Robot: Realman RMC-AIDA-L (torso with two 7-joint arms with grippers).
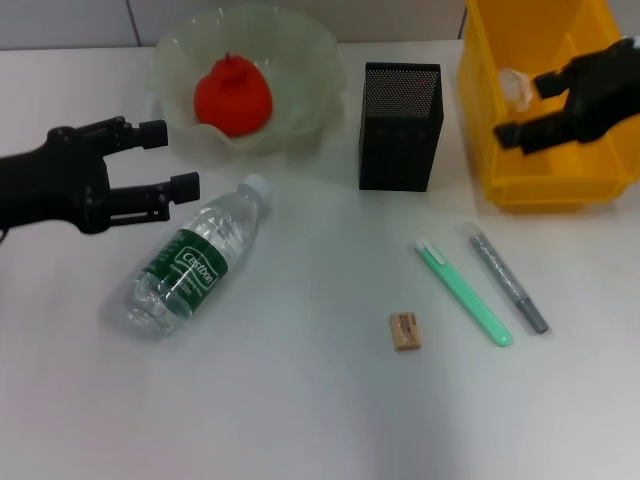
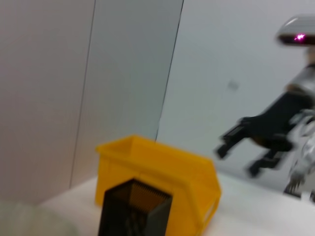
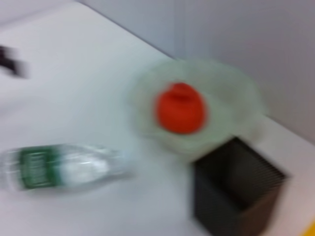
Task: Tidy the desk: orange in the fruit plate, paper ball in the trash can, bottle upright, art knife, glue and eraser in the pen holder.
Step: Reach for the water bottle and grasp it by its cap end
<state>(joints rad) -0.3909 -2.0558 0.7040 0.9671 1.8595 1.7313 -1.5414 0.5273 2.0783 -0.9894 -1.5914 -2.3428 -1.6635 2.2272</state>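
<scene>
Lying bottle (image 1: 195, 262) in two views, eraser (image 1: 405, 331) head-view only

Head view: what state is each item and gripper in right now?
Orange: in the fruit plate.
Bottle: lying on its side, capped.
Paper ball: in the yellow bin.
Pen holder: upright.
Eraser, green knife, grey glue: flat on the desk.
Left gripper: open, empty, beside the bottle.
Right gripper: open, over the bin.

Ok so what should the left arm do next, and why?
Probably lower the left gripper, whose fingers are open, over the water bottle to grasp it. The bottle lies on its side just beside it, while the orange already sits in the fruit plate and the right gripper hovers over the yellow bin.
</scene>
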